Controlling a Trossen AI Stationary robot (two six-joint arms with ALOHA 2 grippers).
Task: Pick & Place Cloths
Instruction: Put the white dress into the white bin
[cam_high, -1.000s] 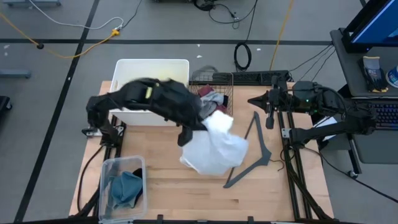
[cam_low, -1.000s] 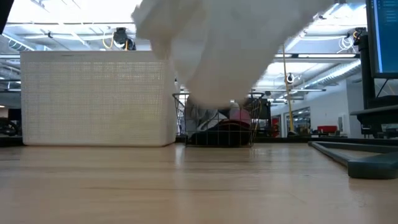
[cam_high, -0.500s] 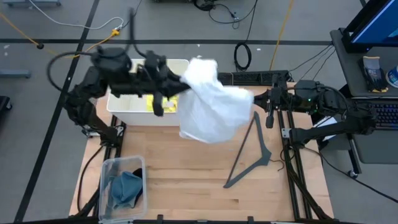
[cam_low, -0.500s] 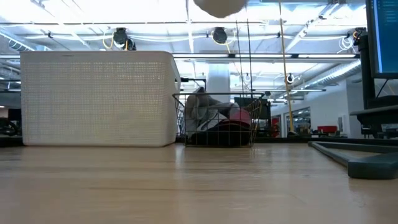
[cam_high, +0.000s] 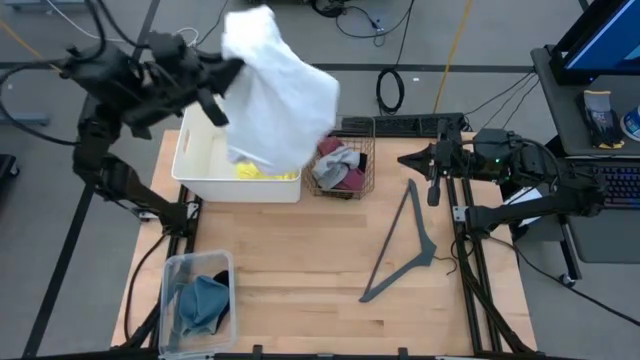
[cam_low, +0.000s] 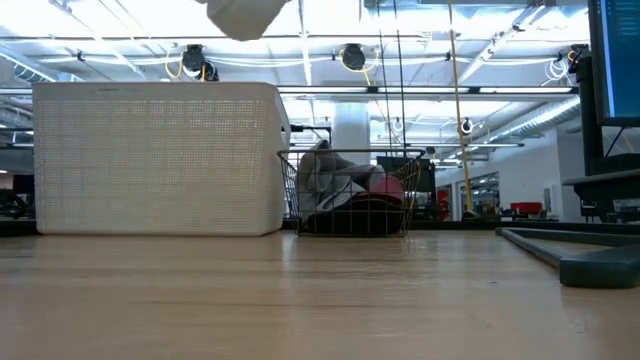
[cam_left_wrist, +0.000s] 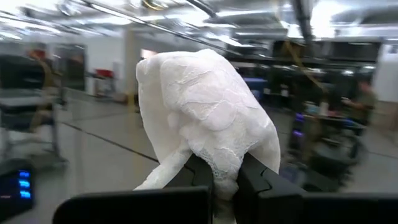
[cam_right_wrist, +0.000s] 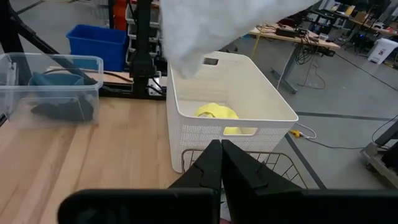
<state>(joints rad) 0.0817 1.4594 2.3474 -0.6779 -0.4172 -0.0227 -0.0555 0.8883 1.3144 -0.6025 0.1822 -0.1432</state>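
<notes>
Above the white bin (cam_high: 190, 165) at 11 o'clock, left gripper (cam_left_wrist: 225, 180) clamps the white lace cloth (cam_high: 275, 90) ready to drop beside the yellow one (cam_right_wrist: 217, 115); wire-basket cloths (cam_high: 337, 166) still left; right gripper (cam_right_wrist: 221, 163) clenched empty at 3 o'clock.
</notes>
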